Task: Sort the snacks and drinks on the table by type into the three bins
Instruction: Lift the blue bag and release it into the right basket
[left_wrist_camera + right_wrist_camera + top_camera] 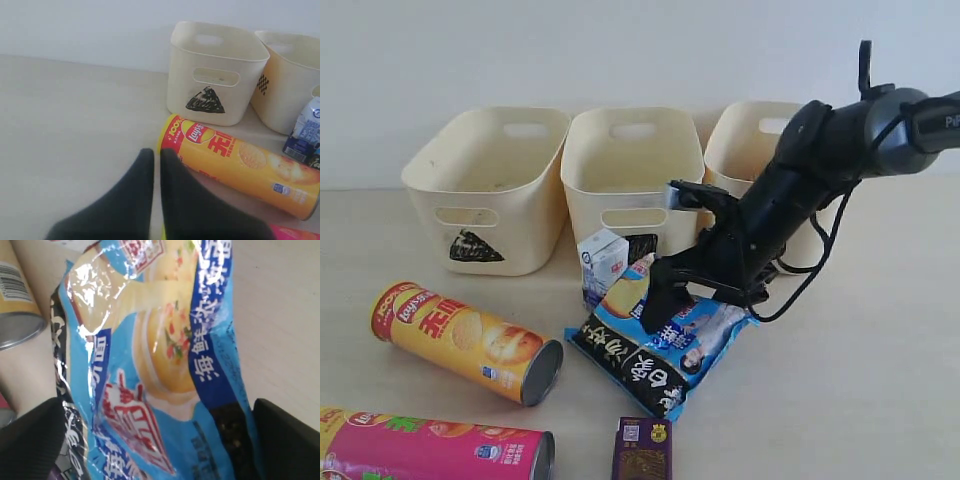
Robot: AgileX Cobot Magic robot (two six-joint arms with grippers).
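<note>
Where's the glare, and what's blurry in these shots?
Right wrist view: white glare streaks on the blue bag, right jaws soft at the edges. Left wrist view: left jaws blurred up close, yellow-orange tube sharper. Exterior view: even light, faint shadows.

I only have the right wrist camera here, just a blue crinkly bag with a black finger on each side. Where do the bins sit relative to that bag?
Observer: Three stand in a row behind the bag: left bin, middle bin, right bin. The bag lies in front of the middle and right ones.
Operator: What is the other arm doing?
Observer: The left fingers are shut, holding nothing, over the table beside the yellow chip tube.
Operator: Any drinks close by?
Observer: A white and blue carton stands by the bag's far end, before the middle bin.
</note>
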